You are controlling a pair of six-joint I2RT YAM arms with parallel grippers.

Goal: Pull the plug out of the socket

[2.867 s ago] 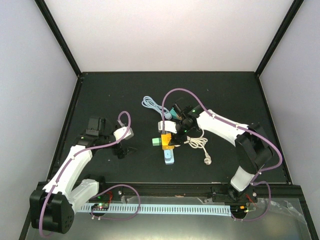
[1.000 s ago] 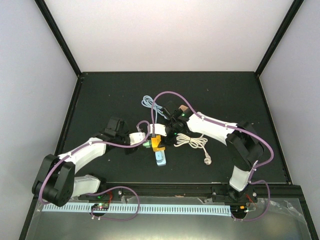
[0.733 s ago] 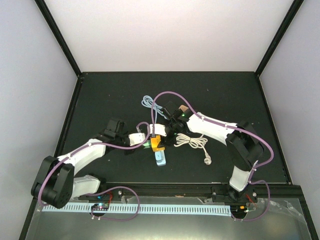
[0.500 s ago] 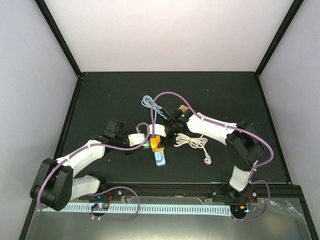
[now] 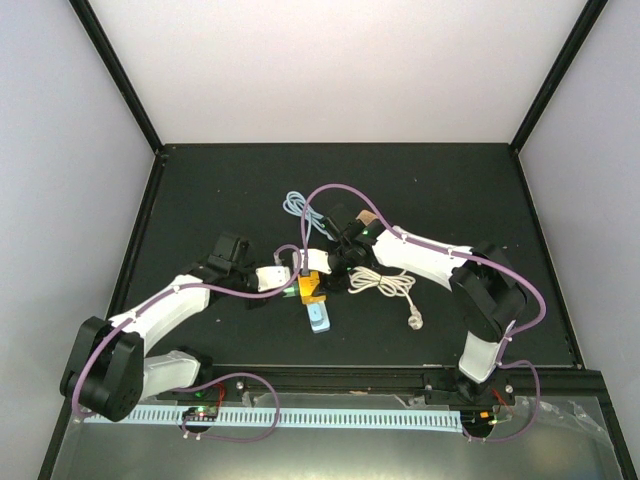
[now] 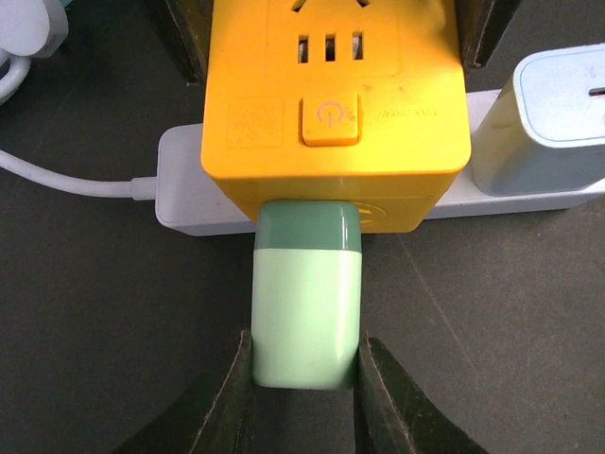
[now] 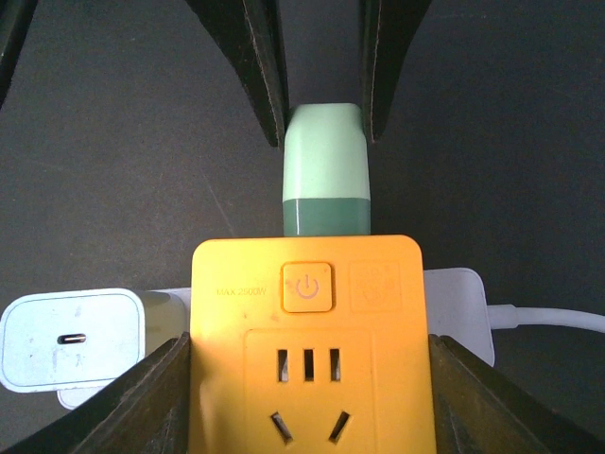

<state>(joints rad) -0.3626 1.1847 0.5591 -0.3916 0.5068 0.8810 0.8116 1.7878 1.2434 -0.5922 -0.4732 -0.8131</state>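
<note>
**Swung in from the side, and now it all comes down to one straight line**

Compared with our look about three seconds back, the left arm is no longer parked out on its own side of the table. It now reaches into the middle, and over the last second it has barely shifted. The left gripper has its two fingers pressed on opposite sides of the green plug, pinching the free end. From the wrist view we judge that a closed grip, not a hover.

Across from it, the right gripper is clamped on the yellow socket cube, one finger on each flank. The cube sits on a white power strip, with a pale blue charger plugged in beside it.

Now the relation that matters. The plug is seated in the cube's side face, dark green collar hard against the yellow, with no gap showing. Its long axis runs straight out of that face and right down the middle of the left wrist view, between the fingers. So the plug points at the left arm and away from the right.

We read the coming move as a straight draw back along that axis, with the right side bracing the cube. Any sideways drift would likely drag the cube and strip along.
</note>
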